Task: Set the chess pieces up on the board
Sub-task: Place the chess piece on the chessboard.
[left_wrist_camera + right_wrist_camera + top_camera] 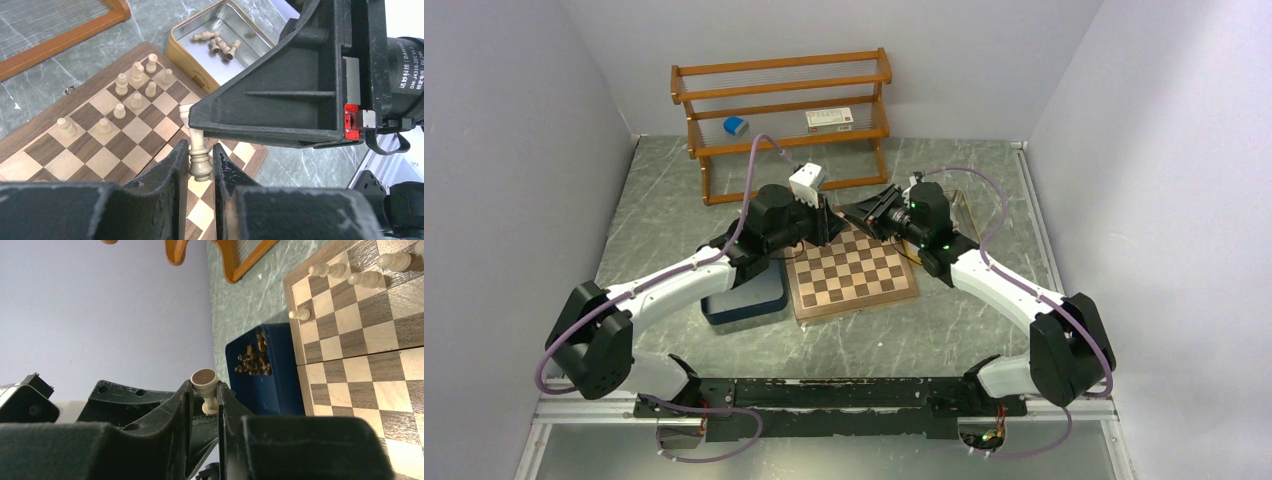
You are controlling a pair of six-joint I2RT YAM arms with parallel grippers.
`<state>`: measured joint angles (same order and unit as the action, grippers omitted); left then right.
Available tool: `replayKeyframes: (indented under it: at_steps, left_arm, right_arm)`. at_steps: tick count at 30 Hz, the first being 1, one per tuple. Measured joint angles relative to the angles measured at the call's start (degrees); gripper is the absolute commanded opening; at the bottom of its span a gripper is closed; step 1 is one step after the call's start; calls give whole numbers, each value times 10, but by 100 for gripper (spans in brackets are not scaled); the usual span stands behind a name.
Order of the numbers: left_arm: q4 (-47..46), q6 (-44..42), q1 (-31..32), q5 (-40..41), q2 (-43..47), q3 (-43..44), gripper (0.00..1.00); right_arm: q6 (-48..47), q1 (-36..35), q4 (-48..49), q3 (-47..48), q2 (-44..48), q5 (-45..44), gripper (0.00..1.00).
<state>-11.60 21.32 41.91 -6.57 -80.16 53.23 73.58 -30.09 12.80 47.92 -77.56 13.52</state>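
The board (pixel 854 275) lies between my arms. Both grippers meet above its far edge. One cream chess piece (pixel 200 167) spans them. My left gripper (pixel 200 147) has its jaws closed round the piece's ringed head end. My right gripper (pixel 205 385) is shut on the felt-bottomed base of the same piece (pixel 204 377). Several cream pieces (pixel 135 72) stand on the board's far corner squares (pixel 95 150). In the top view the left gripper (pixel 829 228) and right gripper (pixel 849 210) nearly touch tips and hide most of the piece.
A yellow tin tray (pixel 190 55) right of the board holds a few lying cream pieces (pixel 220 42). A navy tray (pixel 280 385) left of the board holds several dark pieces (pixel 255 360). A wooden rack (pixel 784 110) stands at the back wall.
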Motion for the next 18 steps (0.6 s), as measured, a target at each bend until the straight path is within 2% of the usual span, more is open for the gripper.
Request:
replayKeyframes:
  at_steps: [3,5,8,12,18]
  left_arm:
    - [9,-4,2,3,5,0,5]
    - [17,-8,2,3,11,0,5]
    - [43,-12,3,-1,16,10,5]
    - [100,-15,3,-8,16,42,5]
    - [190,-19,3,-33,26,49,5]
  right_arm:
    - [-6,2,6,-4,2,10,18]
    - [-14,3,17,-11,4,21,28]
    - [-35,9,61,-35,13,47,48]
    - [-97,23,93,-73,36,83,52]
    - [-271,27,51,-64,86,82,53]
